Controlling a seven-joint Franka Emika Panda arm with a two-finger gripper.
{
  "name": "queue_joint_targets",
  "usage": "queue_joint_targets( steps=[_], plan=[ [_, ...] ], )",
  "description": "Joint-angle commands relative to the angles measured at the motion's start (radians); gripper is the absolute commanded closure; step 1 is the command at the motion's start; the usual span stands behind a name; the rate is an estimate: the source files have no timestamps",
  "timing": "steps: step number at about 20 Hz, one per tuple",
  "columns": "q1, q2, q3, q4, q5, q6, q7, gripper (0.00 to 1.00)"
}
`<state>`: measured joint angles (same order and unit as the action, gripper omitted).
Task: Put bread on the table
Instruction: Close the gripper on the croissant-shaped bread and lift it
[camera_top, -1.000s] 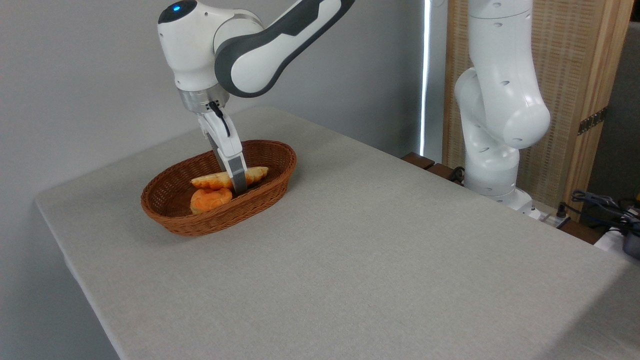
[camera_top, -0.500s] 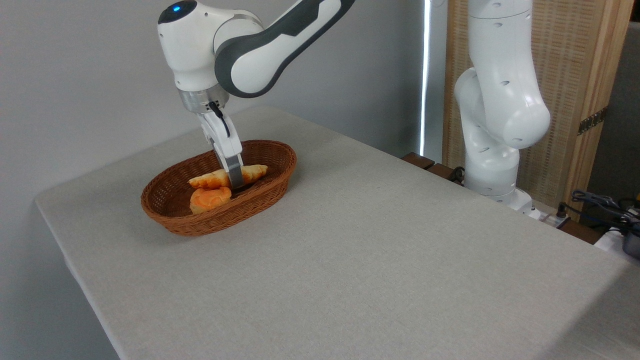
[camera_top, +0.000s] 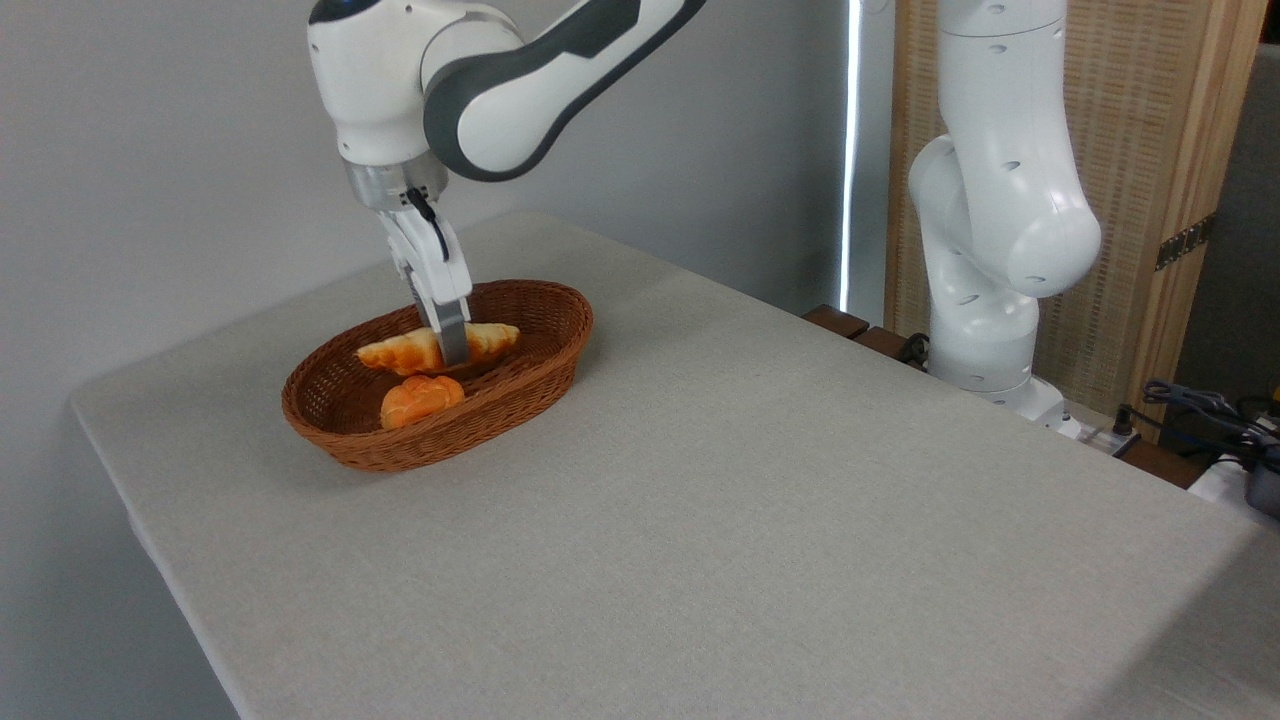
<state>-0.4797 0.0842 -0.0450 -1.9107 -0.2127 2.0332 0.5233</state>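
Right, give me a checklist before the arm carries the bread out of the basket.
1. Gripper shut on the bread: ok.
2. Grip near the loaf's middle: ok.
3. Loaf roughly level: ok, slight tilt.
4. Bread free of the bun: ok, gap visible.
5. Bread higher than the basket rim: not yet.
6. Open table to set it down: ok.

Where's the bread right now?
The bread sits left of centre, clamped in the end effector, above the round bun, in the wicker basket.
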Motion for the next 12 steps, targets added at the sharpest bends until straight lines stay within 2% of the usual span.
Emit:
queue_joint_targets(
  steps=[1, 6, 9, 12],
  plan=[
    [0.013, -0.035, 0.01, 0.019, -0.019, -0.001, -0.023, 0.61],
    [0.018, -0.098, 0.117, 0.019, -0.016, -0.028, -0.025, 0.59],
    [0.018, -0.106, 0.206, 0.019, -0.008, -0.088, -0.006, 0.59],
    [0.018, -0.104, 0.264, 0.019, -0.007, -0.134, 0.043, 0.58]
  ],
)
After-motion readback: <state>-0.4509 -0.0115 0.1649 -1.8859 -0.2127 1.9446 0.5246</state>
